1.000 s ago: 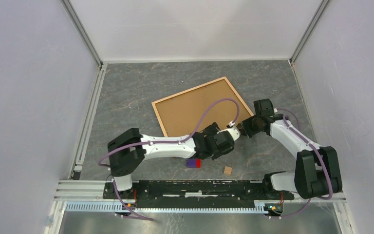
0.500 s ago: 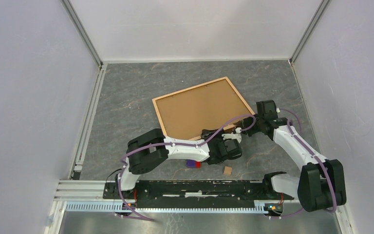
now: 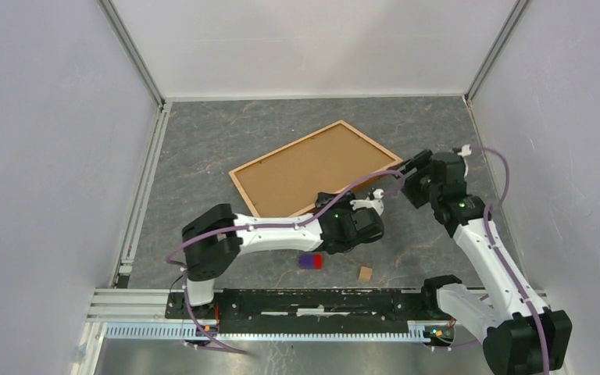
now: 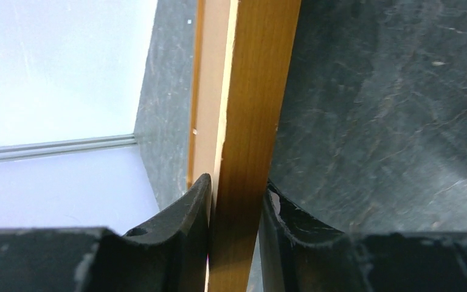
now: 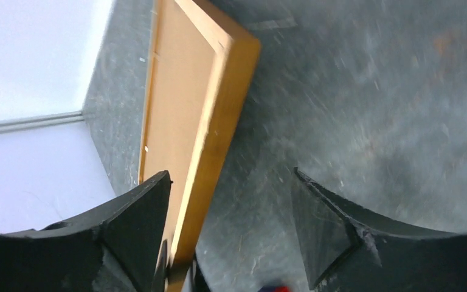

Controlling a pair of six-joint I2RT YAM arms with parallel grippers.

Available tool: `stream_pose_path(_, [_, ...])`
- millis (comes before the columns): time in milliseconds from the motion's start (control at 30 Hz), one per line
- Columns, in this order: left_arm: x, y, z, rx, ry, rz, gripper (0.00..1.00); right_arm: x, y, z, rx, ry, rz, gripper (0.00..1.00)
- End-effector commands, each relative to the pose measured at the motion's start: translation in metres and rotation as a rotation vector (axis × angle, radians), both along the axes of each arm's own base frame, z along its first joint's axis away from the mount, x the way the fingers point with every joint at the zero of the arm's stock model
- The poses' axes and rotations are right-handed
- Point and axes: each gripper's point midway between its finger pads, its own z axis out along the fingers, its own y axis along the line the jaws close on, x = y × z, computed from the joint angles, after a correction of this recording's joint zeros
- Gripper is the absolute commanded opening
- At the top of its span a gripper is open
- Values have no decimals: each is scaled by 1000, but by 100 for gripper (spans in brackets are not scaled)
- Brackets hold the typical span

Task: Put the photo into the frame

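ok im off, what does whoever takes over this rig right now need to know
left claw: shut on the frame, at its near edge.
right claw: open, beside the frame's right corner, holding nothing.
frame: near edge held up off the table, a brown board filling its opening.
photo: not in view; can't tell whether it's under the board.
done: nothing that can be confirmed.
left: find the photo and check that it sits in the frame.

Bare table (image 3: 203, 141) lies beyond the frame (image 3: 286, 147); the left arm (image 3: 273, 230) blocks its near side.
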Motion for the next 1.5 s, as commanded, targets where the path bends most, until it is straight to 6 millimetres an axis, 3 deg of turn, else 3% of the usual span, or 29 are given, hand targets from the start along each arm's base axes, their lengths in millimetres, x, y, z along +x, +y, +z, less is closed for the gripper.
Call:
stream_pose_path(0, [7, 18, 110, -154, -150, 76, 2, 28, -24, 96, -386, -326, 143, 79])
stream_pose_path(133, [5, 30, 169, -196, -184, 88, 2, 20, -43, 118, -605, -342, 207, 80])
stream_pose_path(367, [1, 54, 255, -251, -230, 94, 2, 5, -66, 131, -751, -389, 167, 81])
stream_pose_path(633, [9, 82, 297, -336, -198, 128, 2, 5, -75, 115, -789, -354, 145, 81])
stream_pose_path(733, [17, 96, 291, -407, -105, 153, 2, 9, -72, 105, -779, -344, 158, 81])
stream_pose_path(900, [31, 123, 270, -686, 102, 187, 2, 16, -68, 89, -774, -315, 188, 80])
stream_pose_path(1200, [70, 193, 240, -1046, 210, 313, 2, 25, -62, 61, -772, -275, 239, 79])
stream_pose_path(1300, [86, 229, 215, -1130, 225, 404, 2, 27, -59, 55, -769, -271, 260, 79])
stream_pose_path(1467, [118, 291, 164, -1063, 109, 551, 2, 29, -51, 40, -748, -276, 304, 79])
